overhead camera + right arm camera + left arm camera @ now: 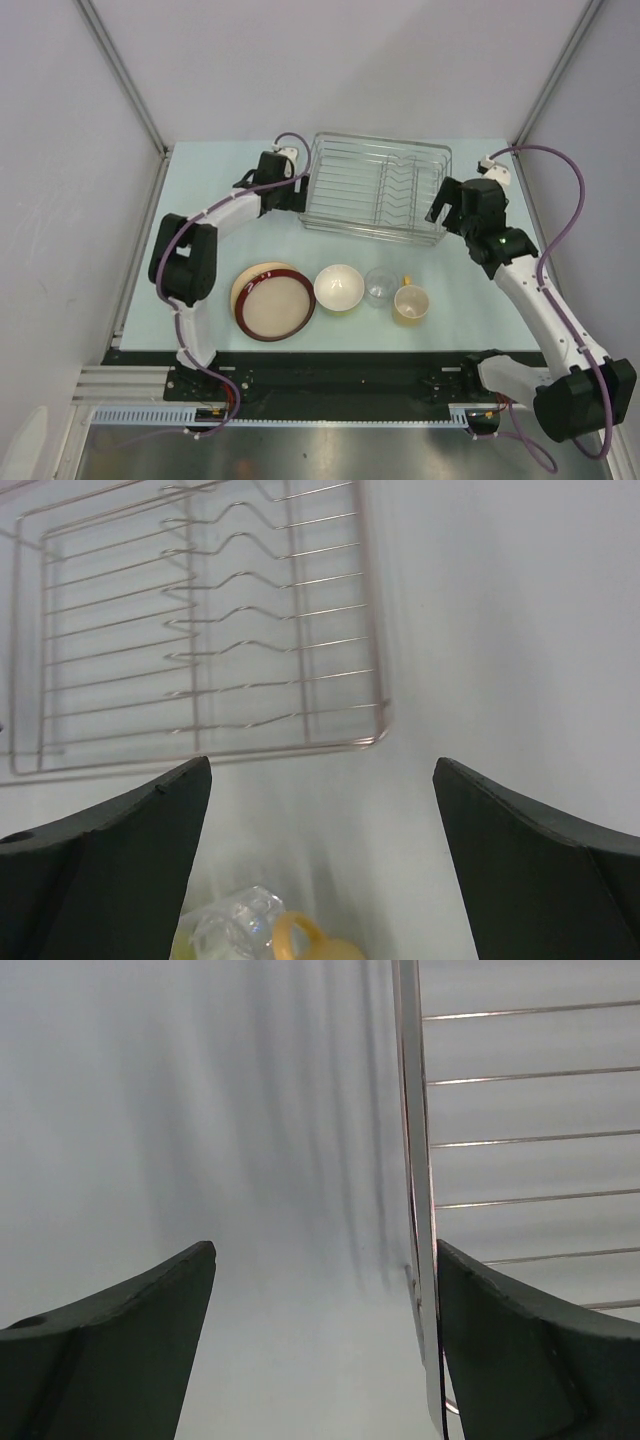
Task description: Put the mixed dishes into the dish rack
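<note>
Top external, left to right. The left gripper (298,190) sits at the left end of the rectangular silver wire dish rack (378,232), upper middle of frame. Left wrist view shows why: the jaws stand apart and straddle the rack's end rim, with the wire just beside the finger on the frame's right and the other finger well clear. Nothing is clamped. My read is that it's there to steady or shift the rack, not to pick a dish.

The rack holds no dishes. All five sit in a row on the pale table (300,250) below it:
- dark-red-rimmed beige round plate (275,305)
- second beige plate (247,283) underneath it, edge showing at upper left
- white round bowl (338,287)
- clear glass tumbler (380,286)
- yellowish handled cup (411,303)

Loading looks not yet started.

The right gripper (441,210) is off the rack's right end, jaws wide and empty. In the right wrist view the rack corner is upper left, with the glass and cup at the bottom edge. It's likely there to help shift the rack.

Pose:
- Left arm: elbow folded at far left, forearm reaching up and right to the rack.
- Right arm: base lower right, stretched up and left, wrist turned toward the rack.
</note>
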Robot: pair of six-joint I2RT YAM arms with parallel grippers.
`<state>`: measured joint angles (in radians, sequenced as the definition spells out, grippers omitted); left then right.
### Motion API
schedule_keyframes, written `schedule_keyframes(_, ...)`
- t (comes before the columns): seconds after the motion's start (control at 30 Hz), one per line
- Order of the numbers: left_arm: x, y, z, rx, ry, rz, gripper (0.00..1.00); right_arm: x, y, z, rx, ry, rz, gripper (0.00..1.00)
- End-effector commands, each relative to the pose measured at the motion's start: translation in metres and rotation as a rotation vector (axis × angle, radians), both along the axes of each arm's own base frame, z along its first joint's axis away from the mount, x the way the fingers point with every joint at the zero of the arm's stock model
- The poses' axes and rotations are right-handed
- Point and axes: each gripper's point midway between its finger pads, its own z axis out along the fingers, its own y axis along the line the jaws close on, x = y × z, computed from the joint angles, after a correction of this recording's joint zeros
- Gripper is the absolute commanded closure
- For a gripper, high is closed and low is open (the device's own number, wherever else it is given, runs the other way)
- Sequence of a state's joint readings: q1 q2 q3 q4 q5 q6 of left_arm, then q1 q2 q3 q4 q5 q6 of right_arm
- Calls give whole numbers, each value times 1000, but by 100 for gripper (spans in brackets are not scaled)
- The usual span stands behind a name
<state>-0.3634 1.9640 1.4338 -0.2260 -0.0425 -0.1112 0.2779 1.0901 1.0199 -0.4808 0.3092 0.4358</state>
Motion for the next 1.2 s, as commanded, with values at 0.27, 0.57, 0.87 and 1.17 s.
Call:
schedule_keyframes(0.27,-59,47,16,86,12,14,11,54,6,-66,-18,244,-3,8)
schedule_keyframes(0.57,-89,70,13,123,34,12,12,90,21,-84,-4,284,37,14)
schedule_keyframes(0.87,-106,89,13,120,37,38,12,111,47,-95,72,312,119,19)
schedule_keyframes(1.17,-95,80,62,69,-59,21,12,105,76,-38,-14,172,204,14)
